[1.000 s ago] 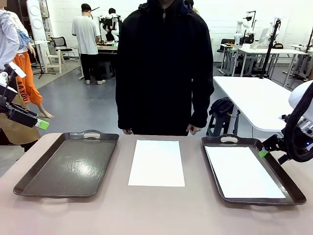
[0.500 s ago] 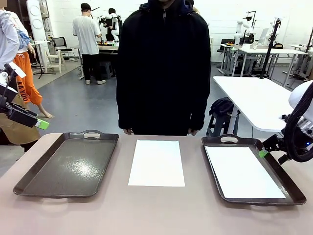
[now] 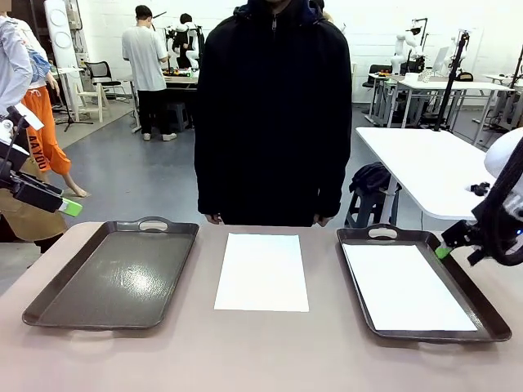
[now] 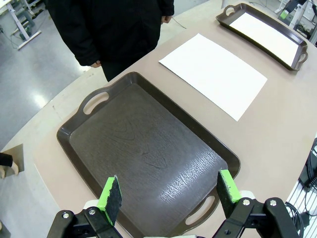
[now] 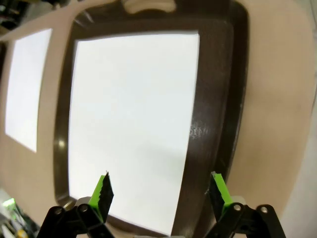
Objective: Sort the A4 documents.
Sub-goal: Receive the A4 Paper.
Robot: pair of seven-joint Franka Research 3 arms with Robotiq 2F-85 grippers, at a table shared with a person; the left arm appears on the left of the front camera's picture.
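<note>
A4 documents (image 3: 262,272): two plain white sheets are recorded, both lying flat.
Loose sheet (image 4: 213,74): laid at the middle of the desk (image 3: 261,351), between the two trays and touching neither; its short sides face the near and far edges.
Filed sheet (image 3: 406,286): laid inside the right tray (image 3: 441,336), toward the right edge of the desk; most of the tray floor is covered by it.
Left tray (image 3: 114,278): set toward the left edge; nothing is seen in it.
Left gripper (image 4: 169,187): jaws are spread wide and nothing is held; it is poised above the near end of the left tray.
Right gripper (image 5: 160,186): jaws are spread wide and nothing is held; it is poised over the right tray, looking down on the filed sheet.
Person (image 3: 274,114): stood at the far edge, hands hanging clear of the desk.
Handling: the loose sheet is judged very light, thin, limp and easily creased; being flush with the desk, no edge is offered to a finger.
Hold point: a corner or the near short side is judged best, once lifted or slid slightly proud.
Risk: buckling or sliding is expected if it is pressed from above.
</note>
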